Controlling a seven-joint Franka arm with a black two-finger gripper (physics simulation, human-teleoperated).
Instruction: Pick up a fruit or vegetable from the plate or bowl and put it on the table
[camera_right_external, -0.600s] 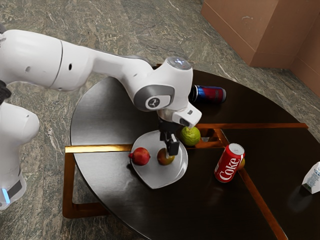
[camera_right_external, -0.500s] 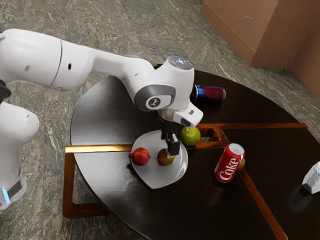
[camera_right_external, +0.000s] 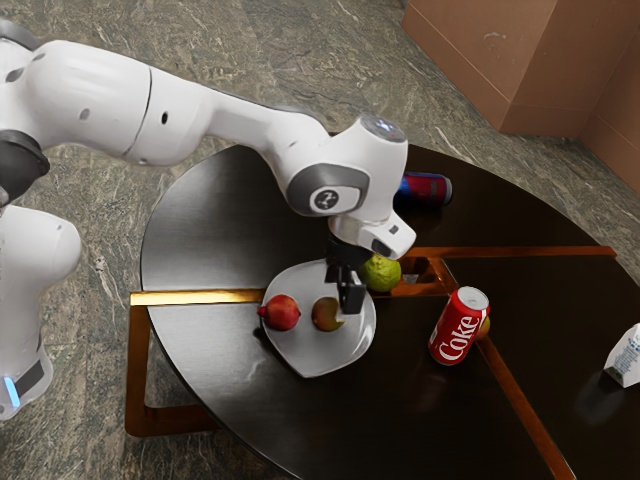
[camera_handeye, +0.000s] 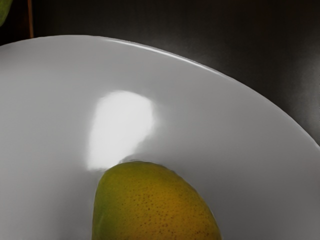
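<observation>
In the exterior view my black gripper is low over the plate, its two fingers apart and open. Just below and beside them lies the yellow-green and reddish mango, partly covered by the gripper. A red pomegranate rests on the same plate, toward the exterior view's left. The dark round table carries the plate. In the wrist view the mango lies close under my hand on the pale plate.
Behind the gripper, a green fruit stands by the plate's edge. A red Coke can partly hides a round fruit. A blue-and-red can lies farther back, and a white carton stands at the exterior view's right.
The arm has shifted toward the exterior view's right, with my gripper moving slightly that way. More of the mango shows beside the gripper, and it sits a little farther toward the exterior view's left.
</observation>
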